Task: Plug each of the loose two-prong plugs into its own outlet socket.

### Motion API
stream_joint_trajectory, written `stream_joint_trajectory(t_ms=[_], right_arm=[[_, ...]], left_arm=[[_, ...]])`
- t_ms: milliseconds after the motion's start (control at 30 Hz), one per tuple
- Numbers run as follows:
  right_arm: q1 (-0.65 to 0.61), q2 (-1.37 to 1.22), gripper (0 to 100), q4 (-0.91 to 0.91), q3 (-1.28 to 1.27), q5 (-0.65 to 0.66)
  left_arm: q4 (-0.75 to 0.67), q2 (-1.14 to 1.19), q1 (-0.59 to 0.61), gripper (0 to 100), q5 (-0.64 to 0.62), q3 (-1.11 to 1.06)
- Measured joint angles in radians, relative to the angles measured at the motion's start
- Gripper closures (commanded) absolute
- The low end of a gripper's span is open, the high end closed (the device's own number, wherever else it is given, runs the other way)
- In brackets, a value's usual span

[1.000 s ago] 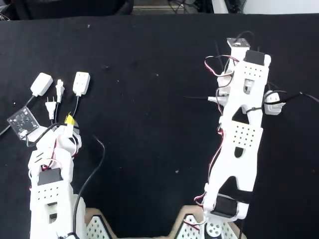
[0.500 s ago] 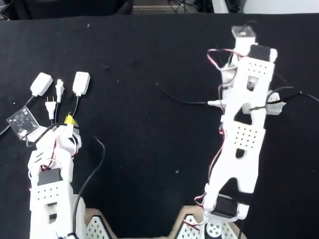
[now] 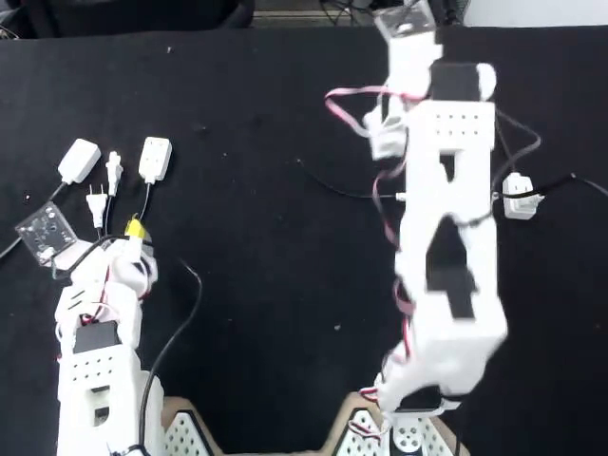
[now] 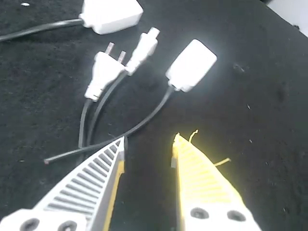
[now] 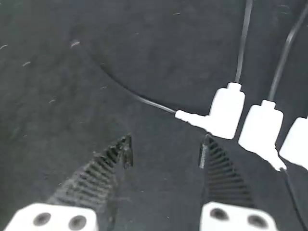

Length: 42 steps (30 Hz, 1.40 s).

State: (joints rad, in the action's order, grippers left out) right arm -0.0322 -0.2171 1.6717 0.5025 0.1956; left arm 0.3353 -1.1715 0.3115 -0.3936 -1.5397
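Observation:
A loose white two-prong plug [image 4: 103, 72] lies on the black cloth with its prongs facing away from my left gripper [image 4: 147, 144], which is open, empty and a short way back from it. Beside the plug lie a slim white connector [image 4: 144, 44] and two white outlet sockets [image 4: 191, 65] [image 4: 111, 14]. In the high view the plug [image 3: 96, 202] sits just beyond the left gripper [image 3: 133, 233]. My right gripper [image 5: 166, 144] hangs open and empty above the cloth. Ahead of it are three white corded blocks [image 5: 226, 110] [image 5: 262, 127] [image 5: 296, 139], the nearest with a thin-cabled tip [image 5: 186, 116] at its side.
The right arm [image 3: 446, 190] stands high over the table's right half and hides what is under it. A white block [image 3: 518, 199] lies at its right side. A thin black cable [image 3: 332, 185] runs left of it. A small camera board [image 3: 43, 233] sits at the far left.
The right arm has lifted and swung towards the far edge and a little left, uncovering the white block at its right. The left arm and the plugs by it have stayed put.

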Motion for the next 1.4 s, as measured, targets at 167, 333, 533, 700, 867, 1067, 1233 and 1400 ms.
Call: stream_joint_trajectory(t_ms=[167,333,533,700,867,1067,1233,1400], right_arm=[[-0.141,0.295,79.0,-0.218,-0.485,-0.003],[-0.282,0.460,78.9,-0.480,-0.918,-0.005],[-0.387,0.479,79.0,-0.873,-1.293,-0.040],[-0.459,0.479,79.0,-1.137,-1.513,-0.143],[-0.512,0.488,79.0,-1.191,-1.534,-0.157],[-0.519,0.500,79.0,-1.194,-1.540,-0.161],[-0.519,0.617,79.0,-1.204,-1.619,-0.161],[-0.519,0.744,79.0,-1.290,-1.740,-0.161]], left_arm=[[0.000,0.000,-0.038,84,0.002,0.000],[0.000,0.000,-0.041,84,0.002,0.000],[0.046,0.000,-0.046,84,0.046,0.008],[0.095,0.002,-0.046,84,0.057,0.054],[0.110,0.002,-0.046,84,0.057,0.060],[0.118,0.002,-0.114,84,0.126,0.064],[0.219,0.002,-0.123,84,0.141,0.161],[0.295,0.020,-0.123,84,0.218,0.255]])
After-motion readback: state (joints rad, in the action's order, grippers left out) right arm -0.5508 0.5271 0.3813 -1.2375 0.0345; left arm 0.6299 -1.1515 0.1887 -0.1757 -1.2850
